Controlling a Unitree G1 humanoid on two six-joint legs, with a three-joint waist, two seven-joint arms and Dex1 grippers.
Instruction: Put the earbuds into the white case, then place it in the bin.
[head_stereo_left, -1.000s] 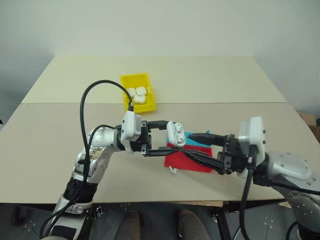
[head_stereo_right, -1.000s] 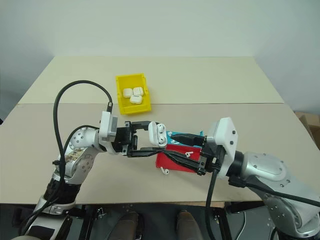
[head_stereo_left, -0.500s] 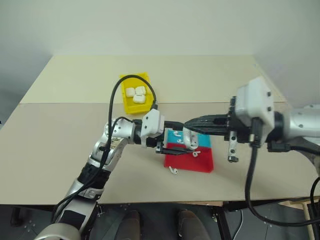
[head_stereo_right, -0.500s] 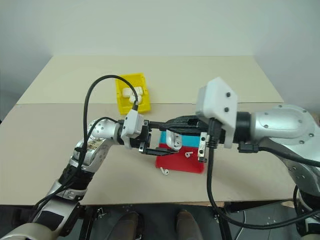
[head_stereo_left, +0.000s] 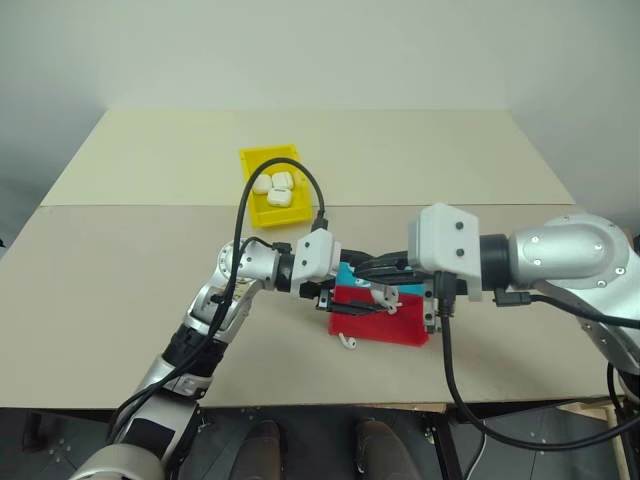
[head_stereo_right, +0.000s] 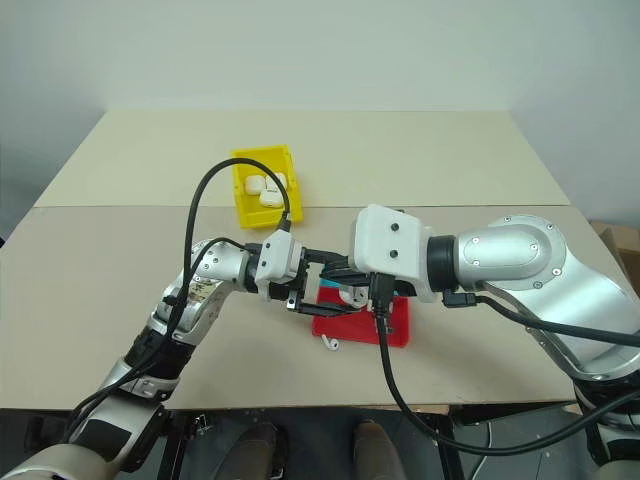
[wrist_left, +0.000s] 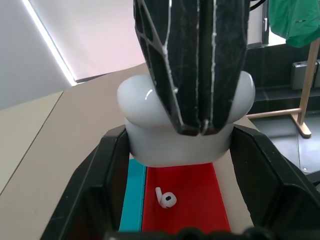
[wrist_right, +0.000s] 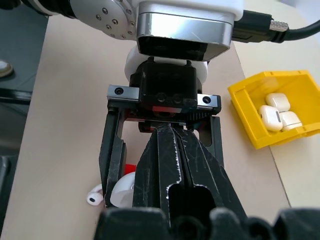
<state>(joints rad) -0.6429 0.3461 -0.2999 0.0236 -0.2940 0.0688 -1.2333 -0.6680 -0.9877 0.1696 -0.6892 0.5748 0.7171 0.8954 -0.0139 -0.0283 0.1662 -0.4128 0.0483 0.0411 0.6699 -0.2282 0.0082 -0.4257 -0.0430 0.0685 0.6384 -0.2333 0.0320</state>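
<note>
1. I see the white case (wrist_left: 185, 125) clamped in my left tool (wrist_left: 185, 150), over the red and teal tray (head_stereo_left: 385, 322); my right tool (wrist_left: 192, 131), fingers pressed together and empty, hides its top.
2. Three earbuds lie on the tray, another (head_stereo_left: 347, 342) just beside it.
3. The yellow bin (head_stereo_left: 250, 163) stands farther back from the tray on the beige table (head_stereo_left: 120, 250), holding three cases.
4. Pale wall behind.

We reach both arms inward so the grippers meet head-on over the middle of the workspace. The left gripper (head_stereo_left: 345, 293) points toward our right, roughly level, its two black fingers (wrist_left: 107, 175) clamped on either side of a white case (wrist_left: 150, 135). The right gripper (wrist_left: 194, 131) points toward our left, tilted slightly downward, fingers pressed together, tips against that case.
</note>
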